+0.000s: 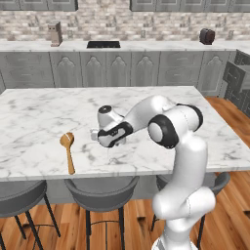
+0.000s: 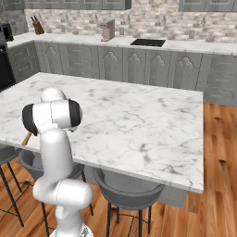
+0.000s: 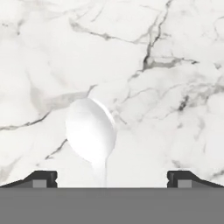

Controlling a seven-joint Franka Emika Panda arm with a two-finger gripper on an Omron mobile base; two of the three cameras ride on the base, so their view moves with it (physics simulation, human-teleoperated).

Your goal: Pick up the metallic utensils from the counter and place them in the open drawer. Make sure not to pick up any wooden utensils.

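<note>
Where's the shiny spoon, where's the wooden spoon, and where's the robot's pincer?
small pale silver spoon [image 3: 90, 130], hand view, on its round bowl.
wooden spoon [image 1: 69, 149], left base view, on the handle just below the bowl.
pincer [image 3: 111, 178], hand view, midway between its two dark tips, which stand wide apart.

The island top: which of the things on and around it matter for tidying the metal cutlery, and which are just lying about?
Belongs to the job:
- pale silver spoon, lying between the open pincer tips
- counter
- wooden spoon, to be left alone

Just lying about:
- stools
- knife block
- cooktop
</note>
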